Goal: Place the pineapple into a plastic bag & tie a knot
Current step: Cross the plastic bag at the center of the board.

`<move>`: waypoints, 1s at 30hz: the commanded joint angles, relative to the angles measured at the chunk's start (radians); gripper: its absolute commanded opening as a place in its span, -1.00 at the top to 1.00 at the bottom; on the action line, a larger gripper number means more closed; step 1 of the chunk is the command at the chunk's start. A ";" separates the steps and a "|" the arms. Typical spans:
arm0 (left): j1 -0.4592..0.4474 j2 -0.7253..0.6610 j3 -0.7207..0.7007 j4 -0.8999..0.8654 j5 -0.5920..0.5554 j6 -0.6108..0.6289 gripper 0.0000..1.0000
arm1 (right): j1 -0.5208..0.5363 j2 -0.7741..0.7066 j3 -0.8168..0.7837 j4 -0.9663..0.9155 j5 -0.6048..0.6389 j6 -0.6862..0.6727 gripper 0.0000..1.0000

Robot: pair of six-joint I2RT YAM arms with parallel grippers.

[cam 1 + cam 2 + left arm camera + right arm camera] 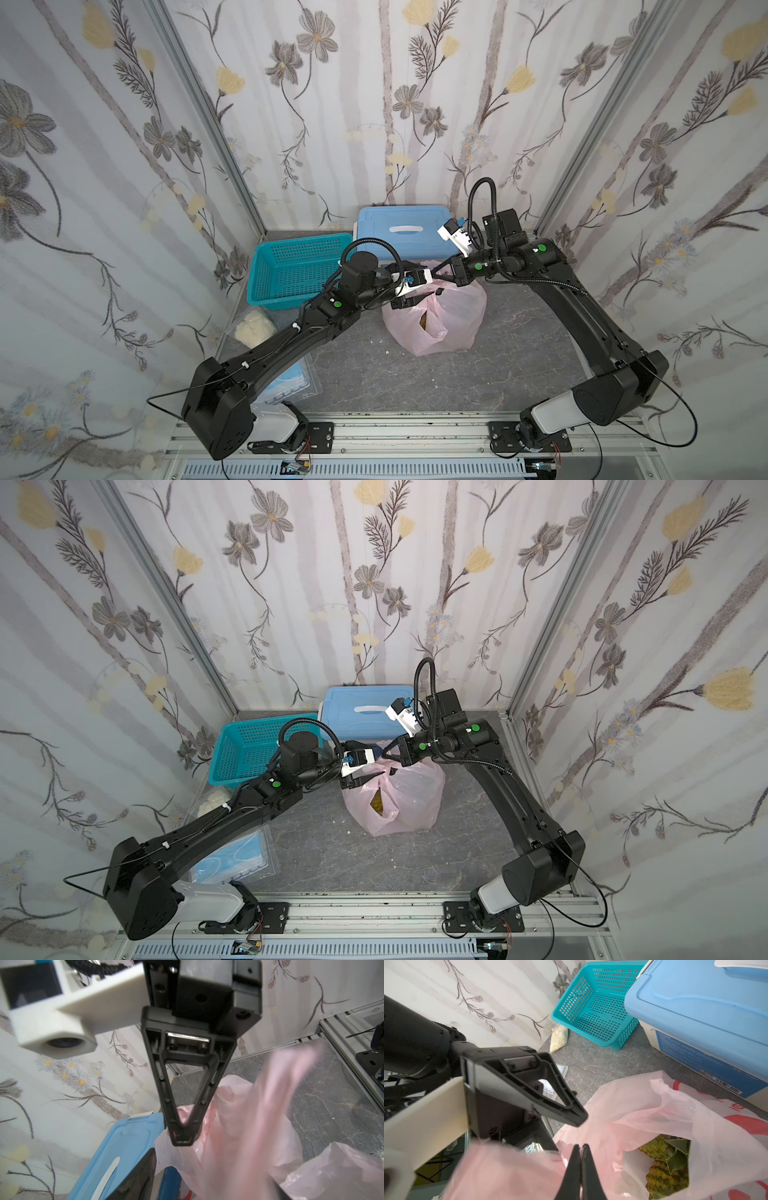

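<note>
Black left gripper (pixel 409 300) hovers just in front of the blue box (pixel 399 245), jaws apart and empty. The plastic bag (pixel 453 320) stands before the box. It looks thin, limp and slippery, is weighted by the pineapple (pixel 664 1172), and is probably best held by bunched handles. The right gripper (pixel 580 1147) is clamped on film at the bag's top.

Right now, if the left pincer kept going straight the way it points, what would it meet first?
Probably the plastic bag, whose pink film lies just ahead of the left pincer; depth is unclear.
</note>
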 commanded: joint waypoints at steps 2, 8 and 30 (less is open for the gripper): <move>0.000 -0.091 -0.001 -0.136 0.007 0.030 -0.56 | 0.000 0.005 0.000 0.002 0.002 0.011 1.00; -0.017 -0.124 0.071 -0.360 0.118 0.038 -0.81 | 0.002 0.006 -0.003 0.009 -0.001 0.012 1.00; -0.014 0.131 0.479 -0.638 0.271 -0.072 0.19 | 0.029 0.032 -0.007 0.045 0.008 0.015 1.00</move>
